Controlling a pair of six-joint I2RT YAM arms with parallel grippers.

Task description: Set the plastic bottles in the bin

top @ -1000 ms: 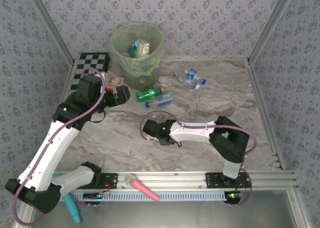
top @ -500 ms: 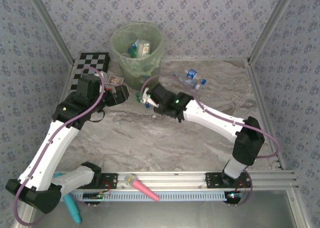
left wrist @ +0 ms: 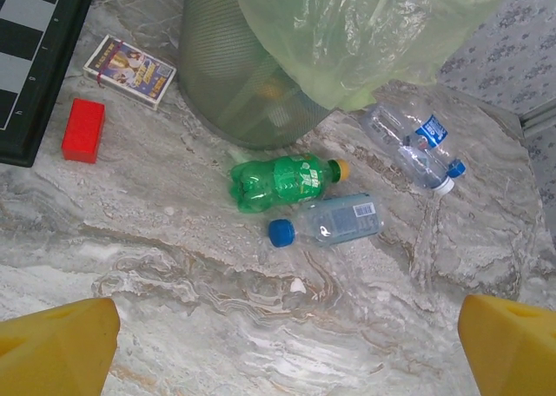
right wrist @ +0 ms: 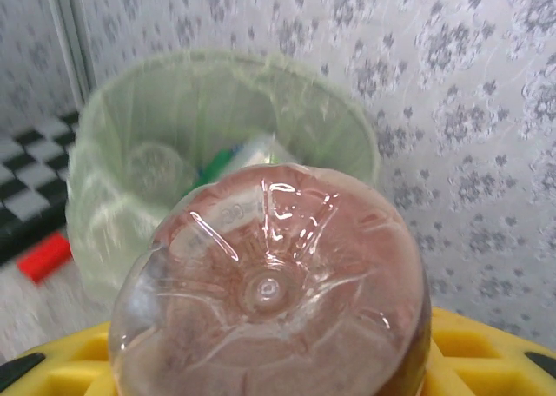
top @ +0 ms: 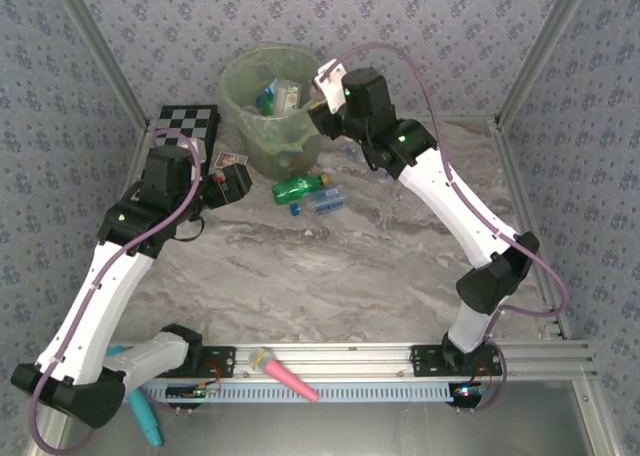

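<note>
My right gripper (top: pixel 327 83) is raised at the right rim of the pale-green bin (top: pixel 262 126) and is shut on a clear brownish bottle (right wrist: pixel 269 292), whose base faces the wrist camera. The bagged bin (right wrist: pixel 217 144) lies just beyond it, with several bottles inside. On the table in front of the bin lie a green bottle (left wrist: pixel 282 181) and a clear bottle with a blue cap (left wrist: pixel 330 222). Two more clear bottles (left wrist: pixel 417 148) lie to their right. My left gripper (left wrist: pixel 287 361) hovers open over bare table, short of these bottles, its yellow fingers (left wrist: pixel 56 348) wide apart.
A chessboard (top: pixel 185 126) lies left of the bin, with a red block (left wrist: pixel 83 130) and a small card box (left wrist: pixel 130 59) beside it. Pink (top: pixel 285 373) and teal (top: pixel 140 411) handled tools lie at the near rail. Patterned walls close in the table.
My right arm swung from the middle of the table past the green bottle and up to the bin's right rim. My left gripper drew back slightly to the left.
</note>
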